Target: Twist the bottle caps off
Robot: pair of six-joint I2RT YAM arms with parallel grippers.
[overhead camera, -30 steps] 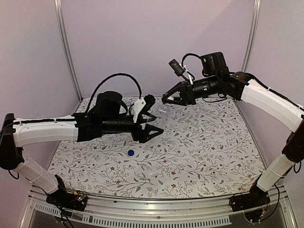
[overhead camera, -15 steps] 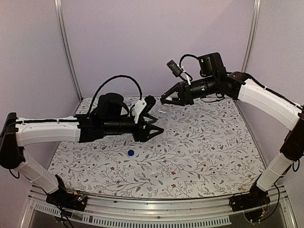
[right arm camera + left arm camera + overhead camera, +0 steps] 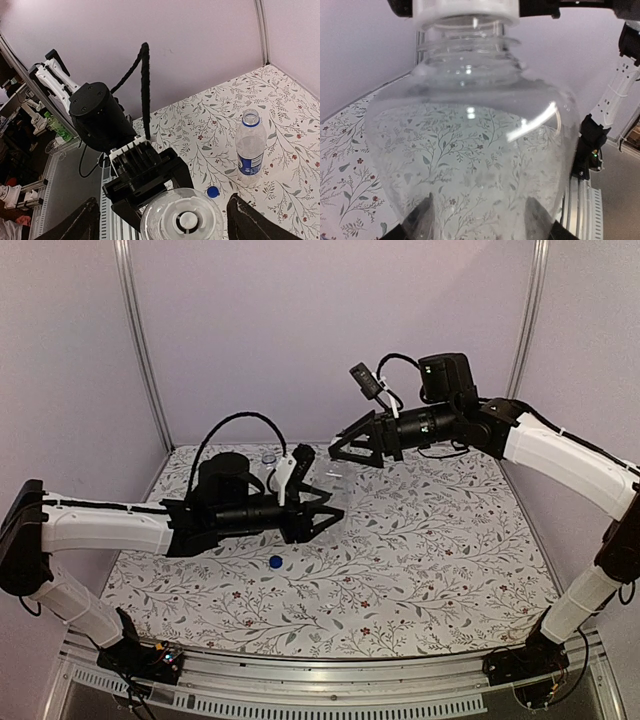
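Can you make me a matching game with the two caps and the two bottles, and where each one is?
Things:
1. blue cap
2. white cap
3. Pepsi bottle
4. plain bottle

Places:
A. standing open on the flowery table
B. held in the left jaws
C. lying loose on the flowery table
D. on top of the plain bottle

Pairs: 1-C, 2-D, 3-A, 4-B

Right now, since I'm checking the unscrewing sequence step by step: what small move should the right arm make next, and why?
Probably close the right gripper on the white cap and twist. Its jaws stand open on either side of the cap, which is still on the neck of the plain bottle that the left gripper holds.
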